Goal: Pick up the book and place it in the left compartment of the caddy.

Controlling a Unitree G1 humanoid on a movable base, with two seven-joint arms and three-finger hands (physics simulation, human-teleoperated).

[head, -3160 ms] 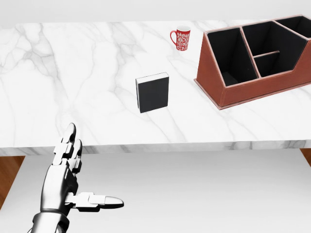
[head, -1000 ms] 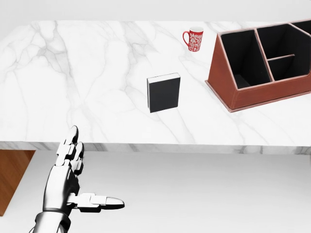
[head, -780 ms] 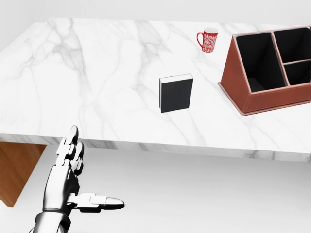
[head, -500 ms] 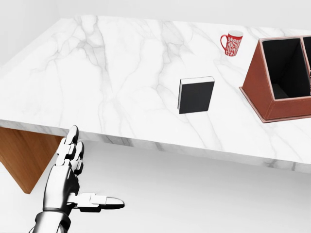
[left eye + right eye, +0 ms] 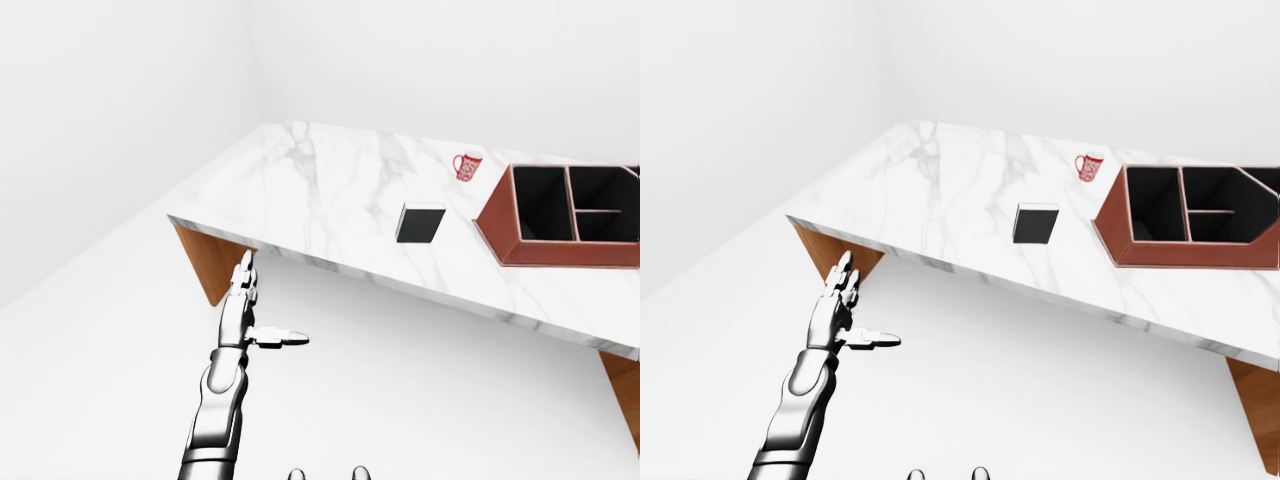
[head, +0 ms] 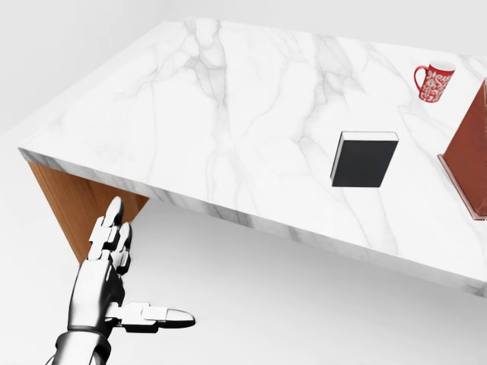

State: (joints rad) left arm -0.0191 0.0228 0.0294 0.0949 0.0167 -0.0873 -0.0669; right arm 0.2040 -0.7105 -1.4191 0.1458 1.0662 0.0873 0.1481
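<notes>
The black book point(image 6: 364, 160) with white page edges stands upright on the marble table point(image 6: 228, 114), at the head view's right. The brown caddy point(image 5: 1200, 256) with black compartments stands to the right of the book. Only its left corner point(image 6: 468, 163) shows in the head view. My left hand point(image 6: 133, 274) hangs open at the lower left, below the table's near edge and far from the book. Its fingers point up, its thumb points right, and it holds nothing. No right hand shows in any view.
A red patterned mug point(image 6: 432, 81) stands on the table above the book. A brown wooden leg point(image 6: 72, 209) supports the table's left corner, close to my left hand. White floor and white walls surround the table.
The camera has moved: the whole picture slid right and the table turned, so its left corner and leg now show. The caddy has nearly left the head view. My left hand kept its pose.
</notes>
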